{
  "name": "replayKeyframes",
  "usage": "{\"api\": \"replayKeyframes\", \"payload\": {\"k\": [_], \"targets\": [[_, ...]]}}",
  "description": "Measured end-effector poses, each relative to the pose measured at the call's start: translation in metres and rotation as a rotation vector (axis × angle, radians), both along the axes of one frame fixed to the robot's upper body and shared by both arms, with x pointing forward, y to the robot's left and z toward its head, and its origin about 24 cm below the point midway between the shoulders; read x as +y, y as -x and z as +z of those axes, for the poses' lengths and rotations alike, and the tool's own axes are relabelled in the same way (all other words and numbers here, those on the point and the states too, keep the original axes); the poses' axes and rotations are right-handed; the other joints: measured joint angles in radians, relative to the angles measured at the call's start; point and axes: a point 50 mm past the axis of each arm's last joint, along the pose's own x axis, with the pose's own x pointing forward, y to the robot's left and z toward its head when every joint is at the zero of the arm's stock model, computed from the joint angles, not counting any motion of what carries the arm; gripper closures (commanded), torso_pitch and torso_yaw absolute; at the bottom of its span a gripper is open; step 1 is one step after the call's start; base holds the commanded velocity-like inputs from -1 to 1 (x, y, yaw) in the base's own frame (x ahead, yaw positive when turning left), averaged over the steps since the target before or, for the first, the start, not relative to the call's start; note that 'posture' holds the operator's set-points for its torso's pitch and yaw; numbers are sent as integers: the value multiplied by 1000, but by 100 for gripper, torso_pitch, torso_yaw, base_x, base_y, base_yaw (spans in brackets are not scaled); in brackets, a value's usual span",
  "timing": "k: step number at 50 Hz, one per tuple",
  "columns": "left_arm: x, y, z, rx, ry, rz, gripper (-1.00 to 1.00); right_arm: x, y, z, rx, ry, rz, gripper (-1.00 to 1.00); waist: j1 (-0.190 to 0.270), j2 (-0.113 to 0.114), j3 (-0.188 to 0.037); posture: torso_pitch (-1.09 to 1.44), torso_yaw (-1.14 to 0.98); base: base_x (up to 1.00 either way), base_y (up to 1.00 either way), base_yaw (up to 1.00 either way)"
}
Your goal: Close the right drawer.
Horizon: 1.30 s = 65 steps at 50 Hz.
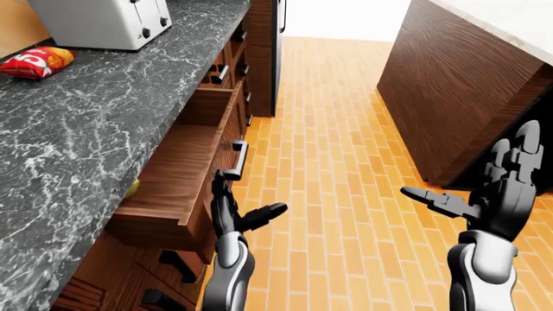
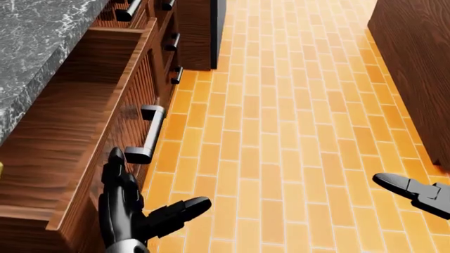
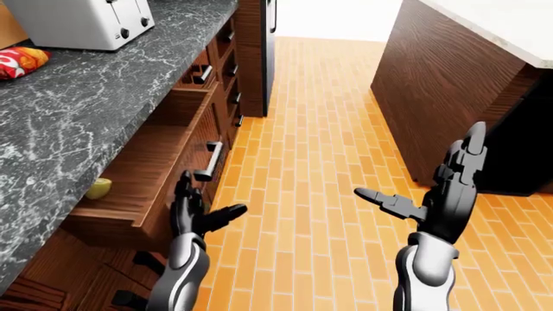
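Two hands are up ahead of you, both spread and holding nothing. In the left-eye view, your left hand (image 1: 231,210) stands at the lower centre with its fingers pointing up along the face of the open drawer (image 1: 186,172), its fingertips just below the near end of the drawer handle (image 1: 236,160) and its thumb stuck out to the right over the brick floor (image 1: 337,194). Whether the fingers actually press the drawer face you cannot tell here. Your right hand (image 1: 497,191) is at the lower right, fingers upright, thumb pointing left, well apart from everything. The drawer juts from under the dark marble worktop (image 1: 95,123) on the left. A white toaster (image 1: 104,21) and a red snack bag (image 1: 36,62) sit on the worktop at the upper left, and a dark wood island (image 1: 458,84) fills the upper right.

In the head view you look down more steeply: the left hand shows at the lower left with a fingertip close under the handle's near bracket, while only the thumb of your right hand pokes in at the lower right edge. Toaster and bag are out of this frame.

In the right-eye view, a small yellow object (image 3: 98,188) lies inside the drawer at its left side, partly under the worktop edge; the left-eye view shows only a sliver of it.
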Motion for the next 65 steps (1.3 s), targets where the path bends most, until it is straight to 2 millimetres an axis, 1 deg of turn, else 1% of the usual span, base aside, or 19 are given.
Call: {"api": "replayKeyframes", "payload": {"k": [6, 29, 56, 60, 65], "targets": [[6, -3, 1, 3, 4, 26, -100, 1, 0, -1, 2, 1, 2, -100, -1, 2, 0, 0, 0, 0, 0, 0], [16, -7, 3, 14, 23, 94, -100, 1, -2, -2, 3, 0, 5, -100, 1, 2, 0, 0, 0, 0, 0, 0], [36, -17, 6, 22, 46, 173, -100, 2, -2, -3, 8, -1, 7, -100, 0, 5, 1, 0, 0, 0, 0, 0], [42, -21, 6, 24, 54, 191, -100, 3, -2, -3, 7, 1, 12, -100, -1, 5, 1, 0, 0, 0, 0, 0], [50, -22, 8, 24, 60, 214, -100, 1, -1, -3, 8, 2, 3, -100, -4, 6, 2, 0, 0, 0, 0, 0]]}}
